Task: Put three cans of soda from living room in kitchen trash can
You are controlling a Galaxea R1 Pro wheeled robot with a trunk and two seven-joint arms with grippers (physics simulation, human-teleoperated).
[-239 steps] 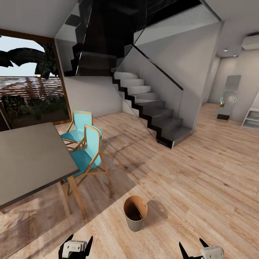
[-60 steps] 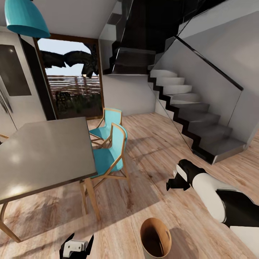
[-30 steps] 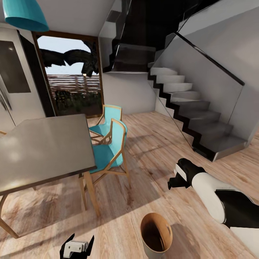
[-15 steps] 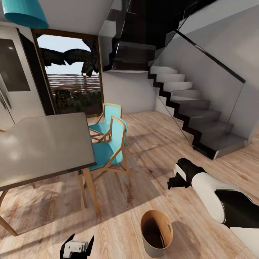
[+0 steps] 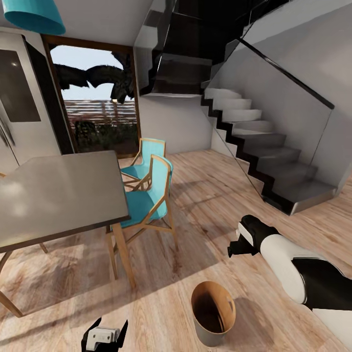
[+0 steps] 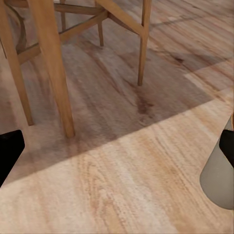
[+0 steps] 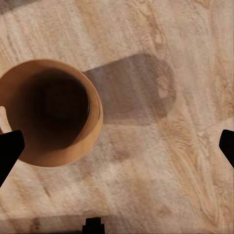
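Setting: home dining area | landmark: grey worktop (image 5: 58, 195) | beside it: two turquoise chairs (image 5: 146, 203) | above it: teal pendant lamp (image 5: 32, 14) | beyond it: glazed garden door (image 5: 98, 107), staircase (image 5: 254, 142) | plank floor (image 5: 205, 195)

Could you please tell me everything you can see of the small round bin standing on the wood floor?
The small round tapered bin is matte grey outside and coppery brown inside, darkening toward the bottom. It stands upright on the light wood plank floor, open-topped, casting a shadow. No cans can be made out inside it. A gripper finger overlaps its rim in the right wrist view. Nothing but the floor touches it.
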